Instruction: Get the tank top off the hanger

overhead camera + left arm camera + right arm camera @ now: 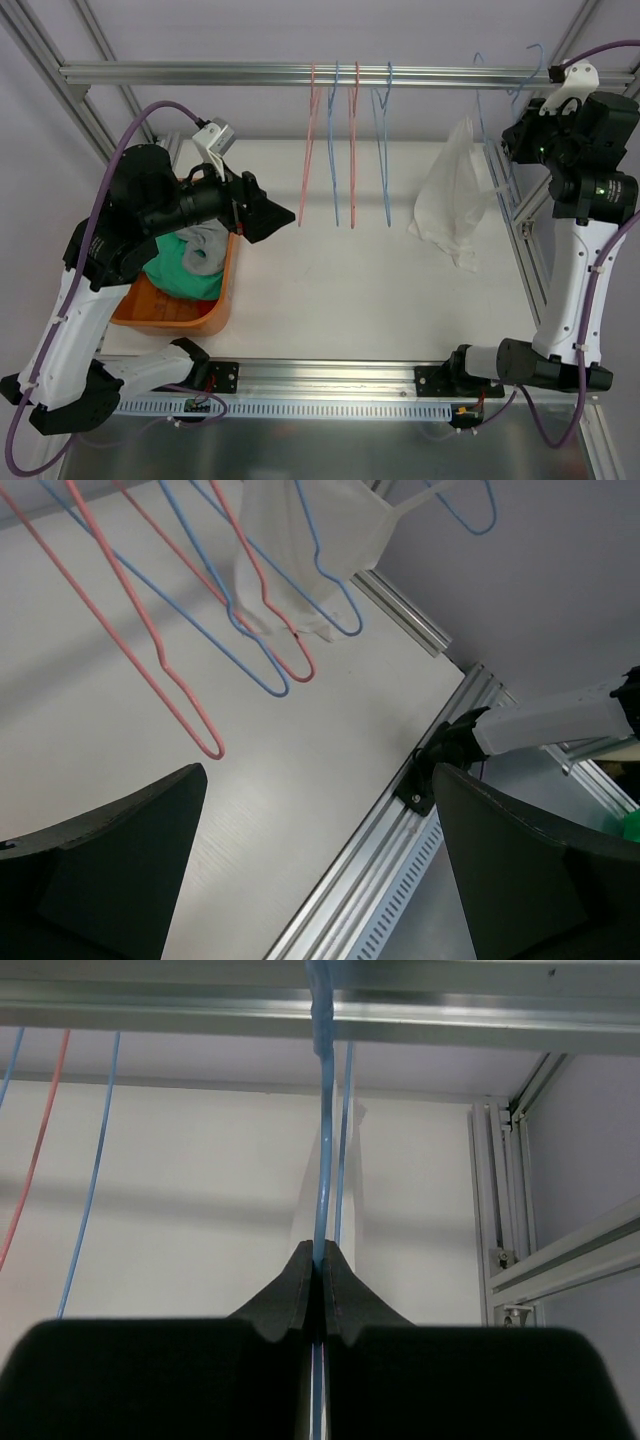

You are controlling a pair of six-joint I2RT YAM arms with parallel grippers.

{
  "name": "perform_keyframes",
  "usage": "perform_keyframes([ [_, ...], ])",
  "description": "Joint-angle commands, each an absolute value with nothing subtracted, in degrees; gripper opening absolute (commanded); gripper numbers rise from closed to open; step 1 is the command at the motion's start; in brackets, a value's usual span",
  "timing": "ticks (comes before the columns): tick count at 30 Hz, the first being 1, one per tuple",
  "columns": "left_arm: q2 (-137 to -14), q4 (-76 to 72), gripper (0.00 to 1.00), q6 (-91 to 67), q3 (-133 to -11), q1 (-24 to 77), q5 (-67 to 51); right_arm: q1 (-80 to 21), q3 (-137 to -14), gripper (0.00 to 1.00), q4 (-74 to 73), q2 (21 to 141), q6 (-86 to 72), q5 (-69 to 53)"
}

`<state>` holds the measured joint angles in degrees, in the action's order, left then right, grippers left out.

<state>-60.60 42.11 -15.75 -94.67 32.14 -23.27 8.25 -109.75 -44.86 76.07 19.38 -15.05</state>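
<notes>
Tank top (pixel 452 195) — white, limp — hanging on blue hanger (pixel 322 1160).

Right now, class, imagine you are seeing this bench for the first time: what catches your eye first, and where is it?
The white tank top stands out, dangling at the right end of the rail, where the right gripper is pinched shut on the wire of a blue hanger. Mid-rail hang empty pink and blue hangers; at the left sits an orange bin of clothes.
</notes>
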Motion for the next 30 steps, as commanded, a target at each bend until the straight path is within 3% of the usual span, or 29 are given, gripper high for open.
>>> perform_keyframes([
  [1,-61.08,37.71,0.99,-15.03,-97.91,35.15,-22.06,7.91,-109.60,0.00,-44.99,70.34,15.84,-16.87],
  [10,-66.88,23.48,0.99,-10.56,-98.96,51.30,-12.84,7.65,-89.93,0.00,-54.03,44.23,10.46,-21.09],
  [15,-75.13,15.22,0.99,-8.18,-101.85,55.72,-14.75,2.05,-90.44,0.00,-60.11,35.96,9.58,-21.87],
  [26,-92.89,9.41,0.99,-1.50,-112.32,57.92,-24.52,-11.07,-103.36,0.00,-72.86,38.67,9.84,-13.45],
  [30,-95.09,7.91,0.86,-0.97,-112.06,57.92,-22.95,-11.95,-105.03,0.00,-72.86,39.46,10.28,-13.01],
])
